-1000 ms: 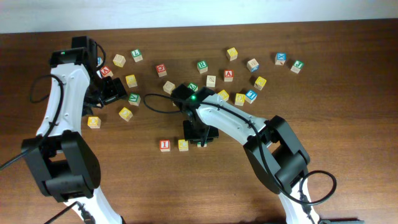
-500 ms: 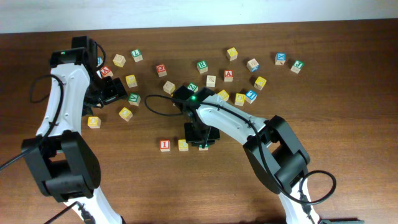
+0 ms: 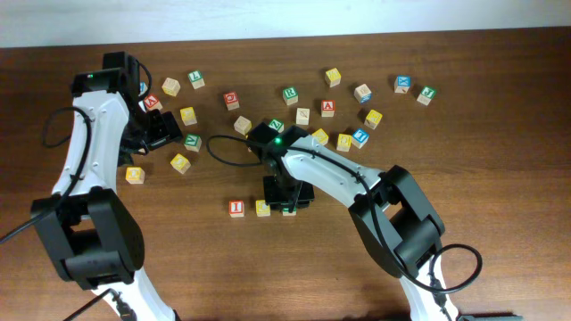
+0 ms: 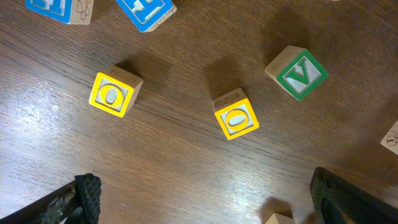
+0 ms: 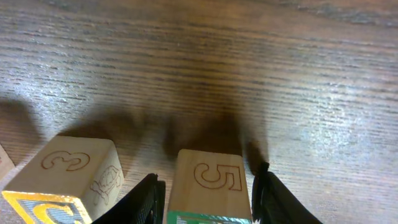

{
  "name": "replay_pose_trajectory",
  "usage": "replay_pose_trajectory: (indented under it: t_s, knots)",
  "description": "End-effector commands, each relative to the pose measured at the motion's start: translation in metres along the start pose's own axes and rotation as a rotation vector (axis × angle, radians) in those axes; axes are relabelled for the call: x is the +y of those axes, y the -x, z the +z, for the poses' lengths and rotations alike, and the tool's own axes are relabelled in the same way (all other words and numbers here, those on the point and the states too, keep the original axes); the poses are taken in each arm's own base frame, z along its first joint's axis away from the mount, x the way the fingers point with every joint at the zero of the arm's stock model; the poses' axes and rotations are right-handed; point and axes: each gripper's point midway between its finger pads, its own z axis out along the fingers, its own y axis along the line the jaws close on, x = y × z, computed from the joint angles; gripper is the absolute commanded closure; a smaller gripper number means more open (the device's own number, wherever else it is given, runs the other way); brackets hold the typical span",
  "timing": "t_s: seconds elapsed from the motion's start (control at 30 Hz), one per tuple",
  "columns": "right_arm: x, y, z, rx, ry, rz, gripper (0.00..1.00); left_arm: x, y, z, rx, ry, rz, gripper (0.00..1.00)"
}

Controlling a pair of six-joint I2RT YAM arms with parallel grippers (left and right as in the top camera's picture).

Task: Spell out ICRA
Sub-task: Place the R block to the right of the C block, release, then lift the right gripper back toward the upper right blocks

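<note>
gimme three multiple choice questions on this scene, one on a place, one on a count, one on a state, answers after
1. In the overhead view, where is the red I block relative to the yellow block next to it?
A. just left of it
B. just right of it
C. stacked on it

2. How many yellow O blocks show in the left wrist view?
A. one
B. two
C. four

3. What state is the left hand in?
A. shut on a green block
B. shut on nothing
C. wide open, holding nothing

Answers:
1 A: the I sits on the picture's left side of its yellow neighbour.
2 B: one lies left, the other mid-frame.
3 C: its fingertips stand far apart at opposite edges of the frame.
</note>
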Motion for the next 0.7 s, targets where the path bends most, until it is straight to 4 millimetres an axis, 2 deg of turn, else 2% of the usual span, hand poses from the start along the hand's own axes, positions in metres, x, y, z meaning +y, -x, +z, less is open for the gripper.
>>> replay_pose_trajectory:
  t_s: [0.0,0.1,0.23,0.3,0.33,0.43,0.6,0.67]
  knots:
    - [0.011,0.007,-0.017,-0.035,0.031,-0.011,0.58,0.002,0.001,0.002,0.002,0.009,-0.017,0.01]
    - [0.013,0.017,-0.041,-0.06,0.043,-0.036,0.52,0.002,0.001,0.002,0.002,0.009,-0.017,0.01]
    - [0.0,0.041,-0.096,-0.111,0.07,-0.092,0.35,0.002,0.001,0.002,0.002,0.009,-0.017,0.01]
    - [-0.018,0.063,-0.129,-0.171,0.094,-0.095,0.23,0.002,0.001,0.002,0.002,0.009,-0.017,0.01]
    - [-0.037,0.085,-0.154,-0.243,0.114,-0.097,0.02,0.002,0.001,0.002,0.002,0.009,-0.017,0.01]
    - [-0.067,0.119,-0.175,-0.353,0.132,-0.098,0.02,0.002,0.001,0.002,0.002,0.009,-0.017,0.01]
    - [-0.112,0.189,-0.179,-0.567,0.048,-0.003,0.01,0.002,0.001,0.002,0.002,0.009,-0.017,0.01]
    - [-0.117,0.211,-0.176,-0.631,0.013,0.01,0.11,0.002,0.001,0.002,0.002,0.009,-0.017,0.01]
